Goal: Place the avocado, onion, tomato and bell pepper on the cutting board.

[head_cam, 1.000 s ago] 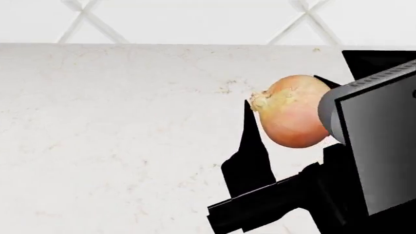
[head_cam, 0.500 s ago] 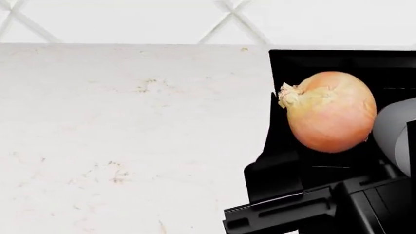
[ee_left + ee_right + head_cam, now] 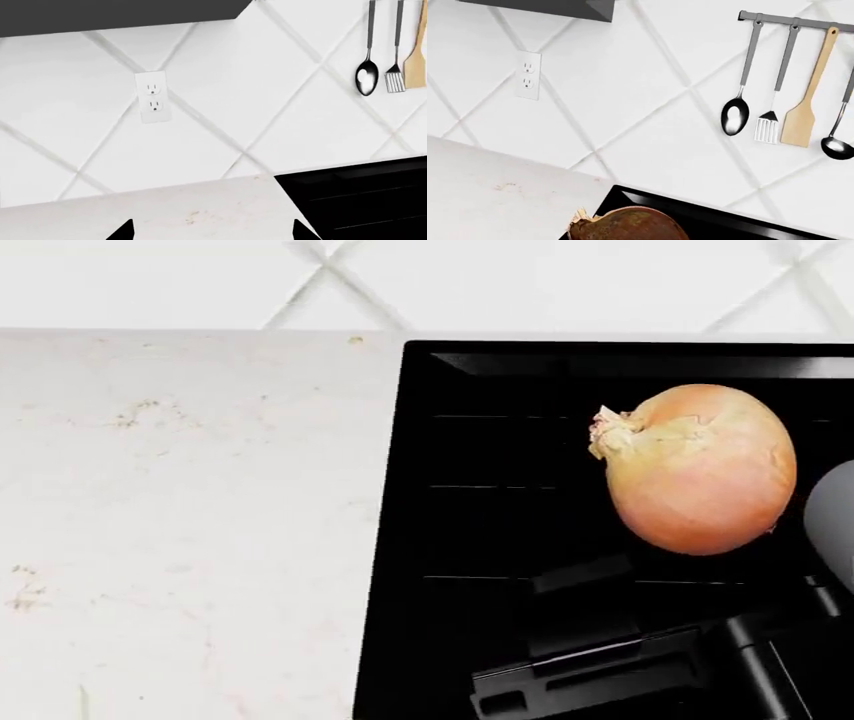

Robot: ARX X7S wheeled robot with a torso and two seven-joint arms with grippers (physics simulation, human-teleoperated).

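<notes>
We carry the onion (image 3: pixel 697 470) clamped in the right gripper (image 3: pixel 627 640), raised above the black cooktop (image 3: pixel 441 540) for transit; board not visible; left gripper's state: can't tell

Left wrist view. A white tiled wall (image 3: pixel 267 100) with pale diagonal grout lines fills most of the frame. A dark grey cabinet underside (image 3: pixel 113 15) spans the upper corner. A white double electrical outlet (image 3: pixel 154 97) is mounted on the wall. Three utensils hang at the far edge: a black spoon (image 3: pixel 367 75), a slotted metal spatula (image 3: pixel 396 80) and a wooden spatula (image 3: pixel 416 65), the last partly cut off. Below the wall lies a pale speckled surface (image 3: pixel 167 210), adjoining a black cooktop (image 3: pixel 367 200). Two dark tips of the left gripper (image 3: pixel 212 233) are visible at the frame edge, set well apart.
</notes>
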